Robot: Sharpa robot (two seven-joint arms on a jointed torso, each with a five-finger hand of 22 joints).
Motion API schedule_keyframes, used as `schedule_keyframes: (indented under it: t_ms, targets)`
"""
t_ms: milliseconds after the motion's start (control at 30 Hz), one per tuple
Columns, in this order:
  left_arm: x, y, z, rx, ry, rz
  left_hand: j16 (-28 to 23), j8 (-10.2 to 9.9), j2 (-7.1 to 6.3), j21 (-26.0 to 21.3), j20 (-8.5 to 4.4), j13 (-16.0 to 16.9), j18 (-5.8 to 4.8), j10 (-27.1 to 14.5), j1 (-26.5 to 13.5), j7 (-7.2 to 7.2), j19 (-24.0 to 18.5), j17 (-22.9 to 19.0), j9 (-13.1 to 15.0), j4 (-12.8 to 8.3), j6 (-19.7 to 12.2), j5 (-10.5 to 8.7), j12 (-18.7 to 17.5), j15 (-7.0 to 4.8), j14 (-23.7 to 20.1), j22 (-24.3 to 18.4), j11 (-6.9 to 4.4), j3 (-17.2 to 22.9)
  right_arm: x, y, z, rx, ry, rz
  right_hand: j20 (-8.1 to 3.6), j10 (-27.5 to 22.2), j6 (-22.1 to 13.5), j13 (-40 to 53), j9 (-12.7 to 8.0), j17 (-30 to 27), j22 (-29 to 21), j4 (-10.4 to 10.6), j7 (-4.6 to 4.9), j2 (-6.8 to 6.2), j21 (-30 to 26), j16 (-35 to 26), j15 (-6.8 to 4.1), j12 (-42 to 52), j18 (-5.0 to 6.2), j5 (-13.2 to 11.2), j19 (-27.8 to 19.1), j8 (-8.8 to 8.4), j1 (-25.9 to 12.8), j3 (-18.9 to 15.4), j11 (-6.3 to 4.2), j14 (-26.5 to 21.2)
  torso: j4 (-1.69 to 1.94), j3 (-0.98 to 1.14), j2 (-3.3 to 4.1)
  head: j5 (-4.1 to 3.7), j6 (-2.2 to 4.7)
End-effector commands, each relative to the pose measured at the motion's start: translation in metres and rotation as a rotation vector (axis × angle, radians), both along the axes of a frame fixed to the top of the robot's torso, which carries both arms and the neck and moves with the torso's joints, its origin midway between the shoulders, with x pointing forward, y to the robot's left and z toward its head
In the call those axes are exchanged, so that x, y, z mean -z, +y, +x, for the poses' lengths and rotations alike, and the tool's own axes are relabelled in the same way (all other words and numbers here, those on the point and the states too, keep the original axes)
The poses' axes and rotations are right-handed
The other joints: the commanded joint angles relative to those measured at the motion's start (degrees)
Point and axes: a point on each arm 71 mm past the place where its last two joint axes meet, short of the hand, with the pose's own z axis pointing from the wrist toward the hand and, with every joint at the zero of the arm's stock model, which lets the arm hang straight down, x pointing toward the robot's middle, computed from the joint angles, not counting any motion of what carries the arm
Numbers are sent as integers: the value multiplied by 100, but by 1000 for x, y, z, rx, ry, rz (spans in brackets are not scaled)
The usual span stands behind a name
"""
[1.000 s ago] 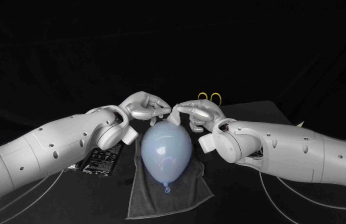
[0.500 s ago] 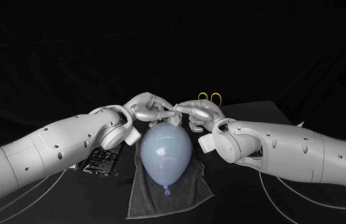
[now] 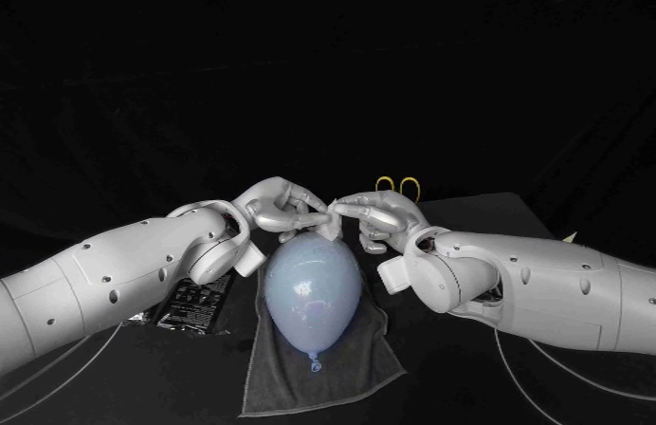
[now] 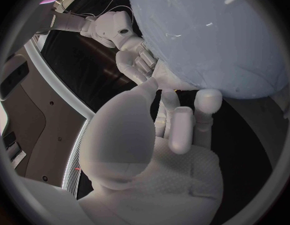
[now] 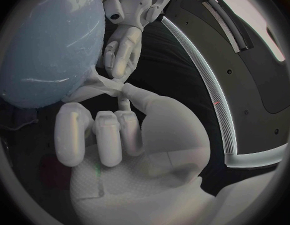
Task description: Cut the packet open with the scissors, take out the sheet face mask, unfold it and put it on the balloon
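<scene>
Scissors [image 3: 396, 182] peek from behind my right robot hand [image 3: 376, 218], which pinches the mask [image 5: 104, 87] by the balloon [image 3: 315, 287]. I cannot tell the grip of the left robot hand [image 3: 281, 207]; its arm half-hides the packet [image 3: 191, 304].

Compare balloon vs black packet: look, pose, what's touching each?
Balloon is pale blue and bulging; packet is black and flat. Balloon lies on the grey towel; packet lies beside the towel. Right hand pinches the mask at the balloon's far end, left hand is at it too, its grip unclear; neither touches the packet.
</scene>
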Motion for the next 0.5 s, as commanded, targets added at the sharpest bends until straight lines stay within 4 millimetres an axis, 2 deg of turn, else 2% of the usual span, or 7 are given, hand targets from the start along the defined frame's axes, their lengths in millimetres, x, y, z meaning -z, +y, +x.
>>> schedule_keyframes:
  t_ms: [33,333,500]
  targets:
    - [0,-1,0,1,5,10,35,-25,12,26,6,15,-77,14,61,2,55,23,-10,-32,45,17,24,-6,51,16,2,23,-2,2,-2,-19,-20,5,-22,494,-1,1392,767,1505,1091,1,-25,42,13,20,-29,30,74,13,7,385,-7,48,-47,609,-1,2,2,3,2]
    - [1,1,1,-3,11,16,36,-3,170,87,-3,79,-88,-11,264,-19,83,104,-20,-101,147,17,61,-21,76,110,-17,181,-3,1,-4,-21,-23,5,-22,493,-7,1391,781,1505,1090,-1,-26,42,10,20,-30,28,75,13,6,396,-11,52,-48,609,-1,3,3,4,5]
    - [1,1,1,-2,14,19,40,6,208,117,-8,96,-95,-15,328,-26,103,158,-23,-135,179,18,67,-27,94,160,-24,247,-3,1,-4,-23,-23,6,-22,498,-11,1397,792,1505,1092,-2,-26,43,12,20,-30,36,74,13,7,405,-14,56,-48,609,-1,1,2,4,1]
